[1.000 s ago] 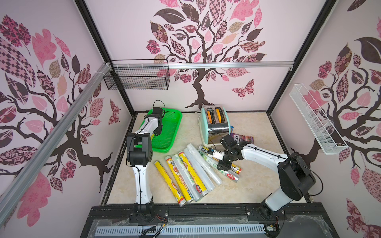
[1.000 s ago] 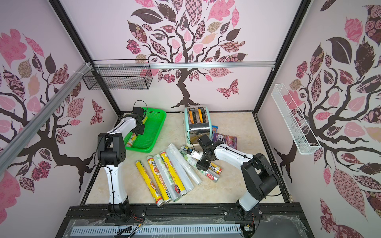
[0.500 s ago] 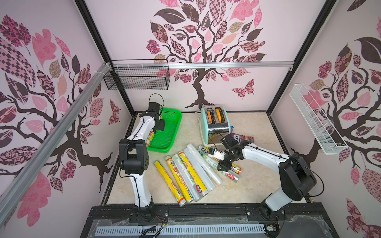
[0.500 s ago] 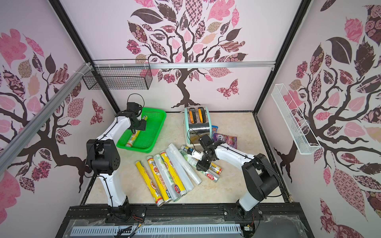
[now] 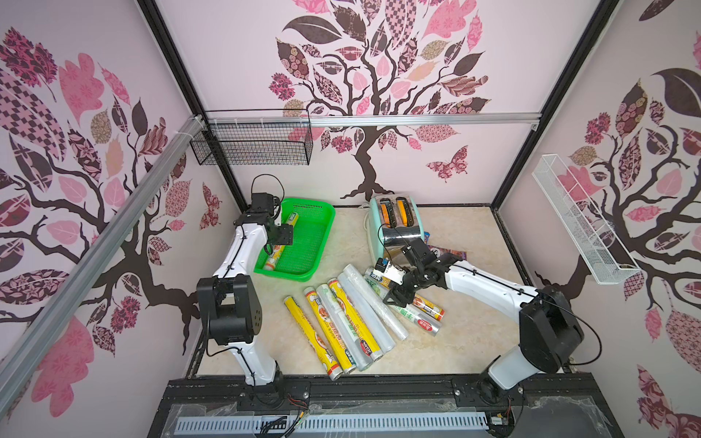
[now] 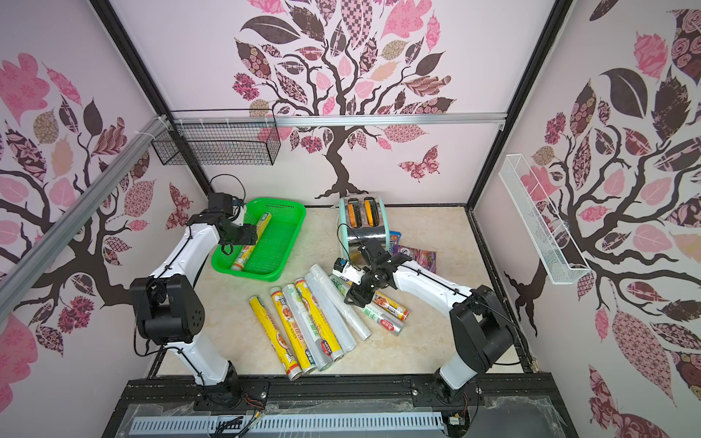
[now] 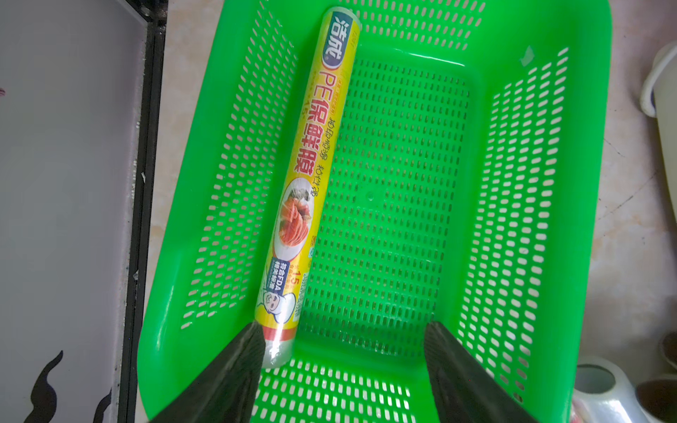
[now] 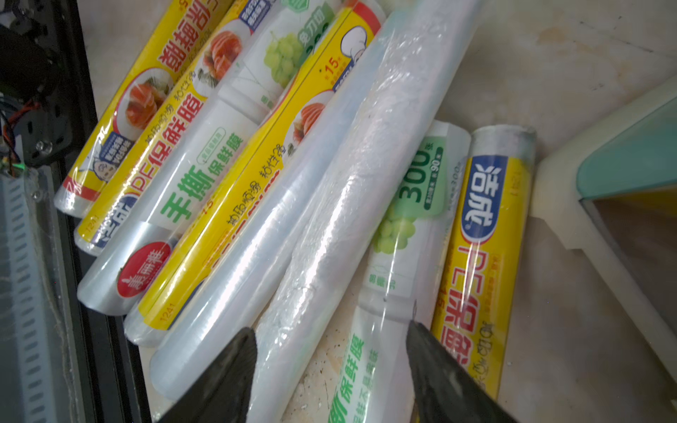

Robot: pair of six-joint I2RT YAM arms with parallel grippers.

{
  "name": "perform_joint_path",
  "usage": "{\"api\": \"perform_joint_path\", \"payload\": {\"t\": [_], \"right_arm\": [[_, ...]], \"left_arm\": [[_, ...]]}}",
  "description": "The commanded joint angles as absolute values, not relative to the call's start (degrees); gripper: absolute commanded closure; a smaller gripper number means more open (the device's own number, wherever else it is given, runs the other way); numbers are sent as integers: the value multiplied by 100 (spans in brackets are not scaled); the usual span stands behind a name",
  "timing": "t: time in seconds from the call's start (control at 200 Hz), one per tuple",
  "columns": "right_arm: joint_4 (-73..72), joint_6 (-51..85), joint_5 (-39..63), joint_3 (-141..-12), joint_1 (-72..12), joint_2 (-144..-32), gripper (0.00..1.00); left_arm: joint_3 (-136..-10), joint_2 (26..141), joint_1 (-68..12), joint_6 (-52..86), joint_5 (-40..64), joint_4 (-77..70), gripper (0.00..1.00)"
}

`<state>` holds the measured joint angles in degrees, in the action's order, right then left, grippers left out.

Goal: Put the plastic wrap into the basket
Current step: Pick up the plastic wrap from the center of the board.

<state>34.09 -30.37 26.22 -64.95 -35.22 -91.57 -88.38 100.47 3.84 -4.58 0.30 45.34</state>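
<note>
A yellow roll [image 7: 311, 175] lies in the basket [image 7: 513, 183], lengthwise along its left wall; the rest of the mesh floor is bare. In both top views the basket [image 5: 315, 242] [image 6: 282, 239] sits far left on the table [image 5: 466, 341], close to the left wall. The left gripper [image 7: 344, 373] hangs over it with jaws wide apart and nothing between them; the roll's near end lies just beside one finger [image 7: 227, 366].

The other rolls [image 5: 341, 326] lie side by side in a slanted row on the table, near and right of the basket, touching one another. The right gripper [image 8: 329, 366] is low over the right end of that row, jaws partly apart and gripping nothing. Between its fingers [image 8: 439, 366] show a clear roll [image 8: 348, 205] and a green-print roll [image 8: 410, 227], which touch. A second yellow roll [image 8: 483, 234] lies just right of those.

The toaster [image 5: 396, 223] stands just far of the right gripper [image 5: 394, 299], close to the rolls' far ends. A purple bag [image 5: 449, 253] lies right of the toaster.
</note>
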Motion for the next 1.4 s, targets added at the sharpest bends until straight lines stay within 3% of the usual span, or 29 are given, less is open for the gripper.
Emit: {"api": "perform_joint_path", "payload": {"t": [0.0,0.29,0.45,0.595,0.725,0.84,0.955,1.396], "right_arm": [[2418,-1897,2710,-6875,-3533,-9387,31],[2505,-805,2193,-7589,-3922,-9810,29],[2273,-529,1925,-7436,-4074,-9866,25],[2410,-930,1522,-7529,-4206,-10062,25],[2468,-493,1307,-7767,-4223,-10409,24],[2312,-279,1223,-7941,-4254,-10749,24],[2216,-92,1254,-8292,-4296,-11120,25],[2432,-399,744,-8805,-4523,-11680,26]], "left_arm": [[-8721,9744,412,-503,232,4705,26],[-8373,9001,467,-1014,854,5482,17],[-8576,8886,472,-1102,1226,6021,2],[-8622,8868,477,-1071,1474,6212,2],[-8371,8775,474,-1136,1938,6184,2],[-8076,8671,489,-579,1241,5835,2],[-7933,8614,483,-620,1463,5767,2],[-7411,8285,581,-3302,2211,7111,2]]}}
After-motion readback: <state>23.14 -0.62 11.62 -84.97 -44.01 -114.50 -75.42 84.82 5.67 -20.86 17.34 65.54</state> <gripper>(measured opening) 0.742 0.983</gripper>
